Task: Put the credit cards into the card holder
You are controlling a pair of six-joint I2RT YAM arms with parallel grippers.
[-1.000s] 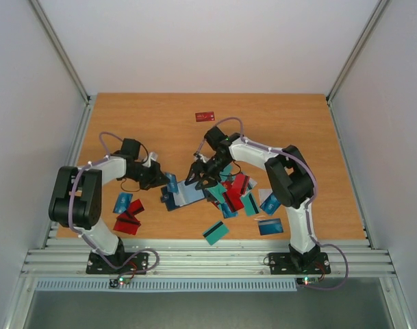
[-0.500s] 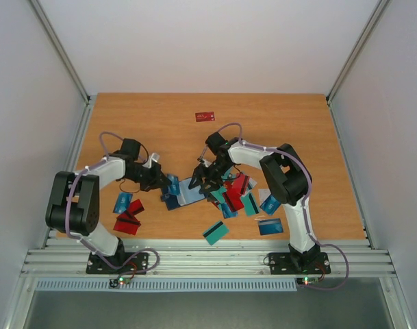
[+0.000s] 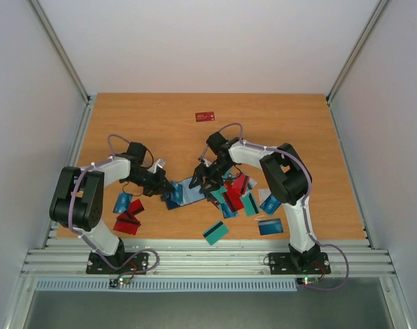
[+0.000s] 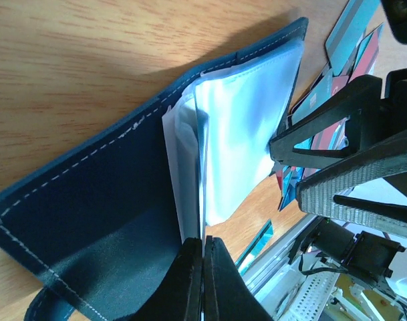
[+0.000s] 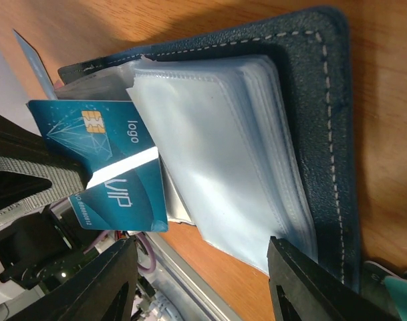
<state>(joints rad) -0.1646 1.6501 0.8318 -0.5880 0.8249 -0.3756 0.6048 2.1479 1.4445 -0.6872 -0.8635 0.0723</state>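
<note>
The card holder (image 3: 191, 192) lies open mid-table, navy with clear sleeves (image 5: 223, 167); it also fills the left wrist view (image 4: 89, 200). My left gripper (image 3: 168, 189) is shut on a teal-blue "VIP" credit card (image 5: 103, 167), seen edge-on between its jaws (image 4: 204, 221) at the open edge of the sleeves. My right gripper (image 3: 203, 179) is open and empty, its jaws standing either side of the sleeve stack in the right wrist view (image 5: 203, 274). Its fingers (image 4: 350, 134) show in the left wrist view.
Several loose cards lie piled right of the holder (image 3: 234, 193). Red cards (image 3: 128, 221) and a blue one (image 3: 122, 201) lie at the left front. A teal card (image 3: 216, 232) and a blue card (image 3: 270, 226) lie near the front edge. One red card (image 3: 205, 116) lies far back.
My left gripper has moved right and forward with the card, up to the holder's sleeves. My right gripper shifted slightly a second ago and has since held still.
</note>
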